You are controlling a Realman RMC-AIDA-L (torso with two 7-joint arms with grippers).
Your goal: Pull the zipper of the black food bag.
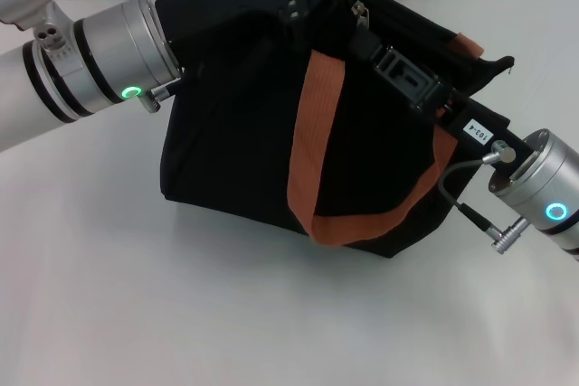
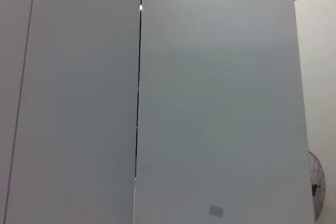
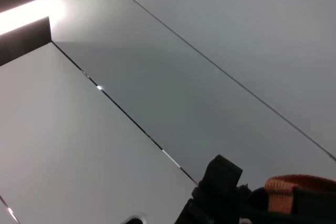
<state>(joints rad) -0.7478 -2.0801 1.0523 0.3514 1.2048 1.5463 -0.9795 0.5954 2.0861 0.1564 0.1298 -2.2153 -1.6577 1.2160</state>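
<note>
Black food bag [image 1: 244, 124] on white table [image 1: 136, 296], contents hidden, both grippers at its top, grip apparently unreadable.

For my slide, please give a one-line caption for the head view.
Both arms reach to the top of the black food bag on a white table, an orange strap hanging down its front.

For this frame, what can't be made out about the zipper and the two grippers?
- Zipper: not identifiable in the head view, lost among black gripper parts on top of the black food bag.
- Left gripper, right gripper: fingertips merge with the bag in the head view.
- Both wrist views face wall panels; the right shows also black parts and an orange strap.
</note>
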